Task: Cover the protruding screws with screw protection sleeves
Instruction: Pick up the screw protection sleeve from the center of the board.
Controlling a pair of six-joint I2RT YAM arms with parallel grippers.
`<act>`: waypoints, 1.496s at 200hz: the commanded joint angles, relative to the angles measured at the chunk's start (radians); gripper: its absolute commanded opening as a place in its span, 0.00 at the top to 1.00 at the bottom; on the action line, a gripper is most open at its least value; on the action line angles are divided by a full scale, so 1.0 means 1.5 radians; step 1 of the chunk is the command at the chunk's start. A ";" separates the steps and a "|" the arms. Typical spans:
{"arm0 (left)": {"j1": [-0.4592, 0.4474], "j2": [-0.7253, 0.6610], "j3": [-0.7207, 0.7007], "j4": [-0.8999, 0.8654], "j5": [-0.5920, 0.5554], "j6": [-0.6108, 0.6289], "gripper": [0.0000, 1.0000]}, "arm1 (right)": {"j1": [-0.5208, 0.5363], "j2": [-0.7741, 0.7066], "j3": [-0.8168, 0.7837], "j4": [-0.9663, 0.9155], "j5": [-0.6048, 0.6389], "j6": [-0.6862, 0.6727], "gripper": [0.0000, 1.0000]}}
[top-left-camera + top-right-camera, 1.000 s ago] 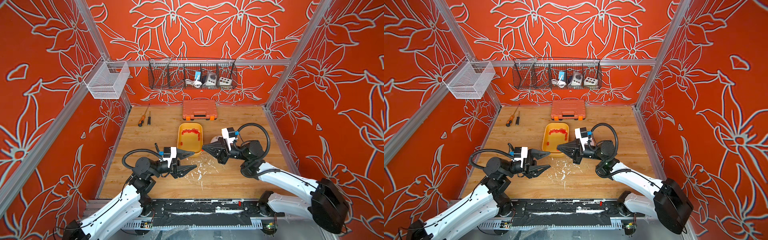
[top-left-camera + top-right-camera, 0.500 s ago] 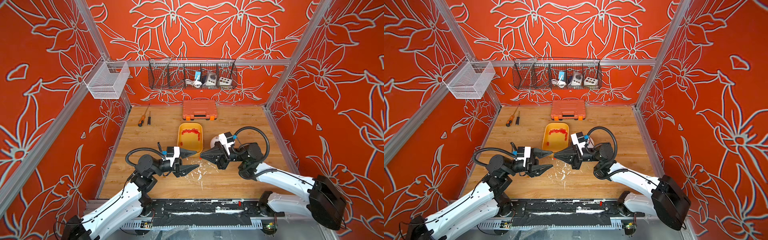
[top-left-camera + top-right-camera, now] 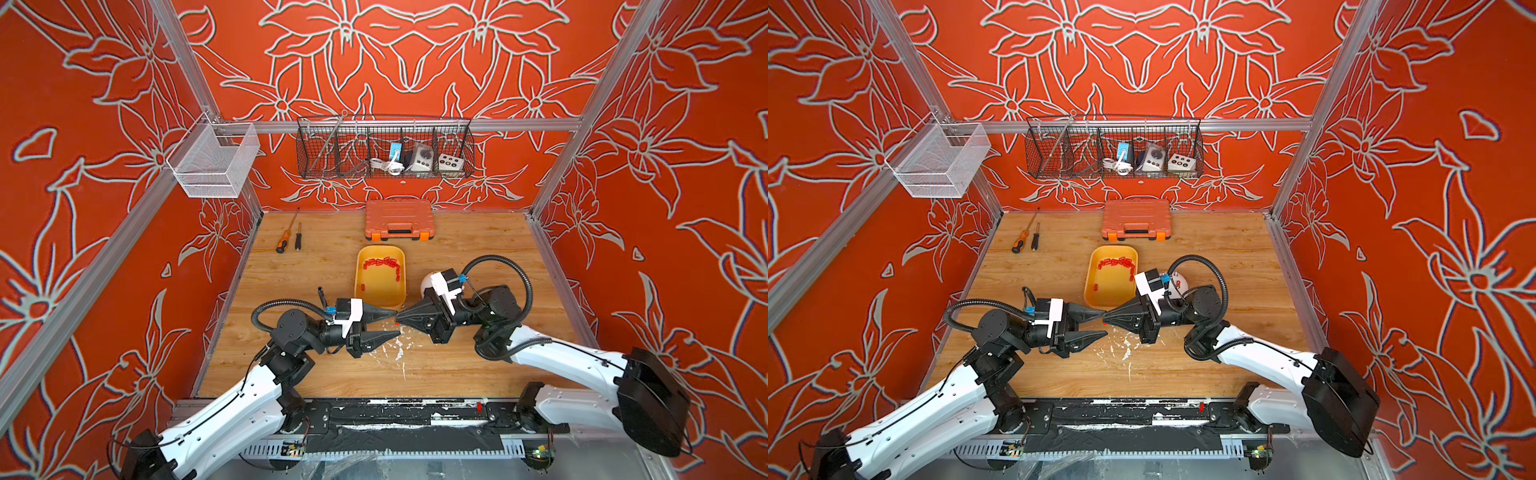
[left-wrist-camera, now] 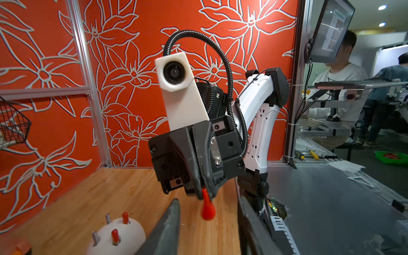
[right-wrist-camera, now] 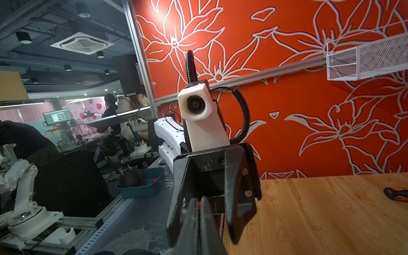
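My right gripper (image 3: 396, 319) is shut on one red screw protection sleeve (image 4: 207, 212), which sticks out past its tips. The tips sit between the jaws of my left gripper (image 3: 398, 321), which is open; its fingers (image 4: 170, 225) flank the sleeve without touching it. Both hover over the table just in front of the yellow tray (image 3: 380, 293), where several more sleeves (image 3: 382, 262) lie. The white dome (image 4: 119, 234) stands behind the right wrist. Two of its protruding screws (image 4: 108, 218) are bare grey and two wear red sleeves (image 4: 125, 217).
An orange tool case (image 3: 399, 218) lies at the back of the table, and two screwdrivers (image 3: 286, 239) at the back left. A black wire basket (image 3: 384, 149) and a white mesh basket (image 3: 214, 160) hang on the walls. White scraps (image 3: 399, 345) litter the wood near the grippers.
The two grippers have come together tip to tip. The right one carried its sleeve leftward in between the left jaws, and those jaws have narrowed.
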 commanded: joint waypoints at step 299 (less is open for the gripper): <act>-0.104 -0.009 0.015 -0.258 -0.060 0.202 1.00 | 0.029 -0.177 0.297 -1.198 0.246 -0.571 0.56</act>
